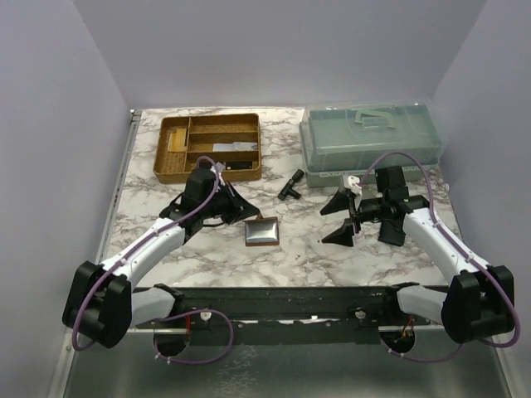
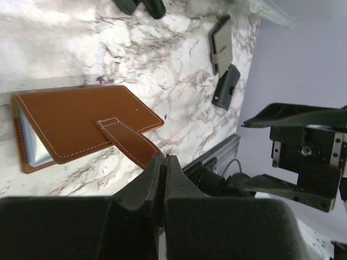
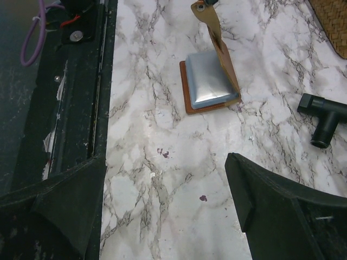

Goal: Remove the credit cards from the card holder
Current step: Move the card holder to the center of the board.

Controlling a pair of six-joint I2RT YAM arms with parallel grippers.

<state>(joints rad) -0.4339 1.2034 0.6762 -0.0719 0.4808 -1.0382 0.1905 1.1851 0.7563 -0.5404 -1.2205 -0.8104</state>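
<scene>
The reddish-brown leather card holder (image 1: pixel 262 230) lies on the marble table between the arms. It also shows in the left wrist view (image 2: pixel 81 122) and the right wrist view (image 3: pixel 187 89). Its strap (image 2: pixel 127 142) is lifted off the cover. My left gripper (image 2: pixel 164 158) is shut on the strap's end, at the back edge of the holder in the top view (image 1: pixel 239 212). A shiny blue-grey panel (image 3: pixel 209 81) shows inside the holder; I cannot tell whether it is a card. My right gripper (image 1: pixel 342 220) is open and empty above bare table right of the holder (image 3: pixel 165 162).
A gold-brown divided tray (image 1: pixel 209 148) at the back left holds a tan flat piece (image 1: pixel 174 141). A clear lidded box (image 1: pixel 369 141) stands at the back right. A black T-shaped part (image 1: pixel 291 184) lies between them. A grey square piece (image 2: pixel 221 43) and a black pouch (image 2: pixel 226 86) lie near the right arm.
</scene>
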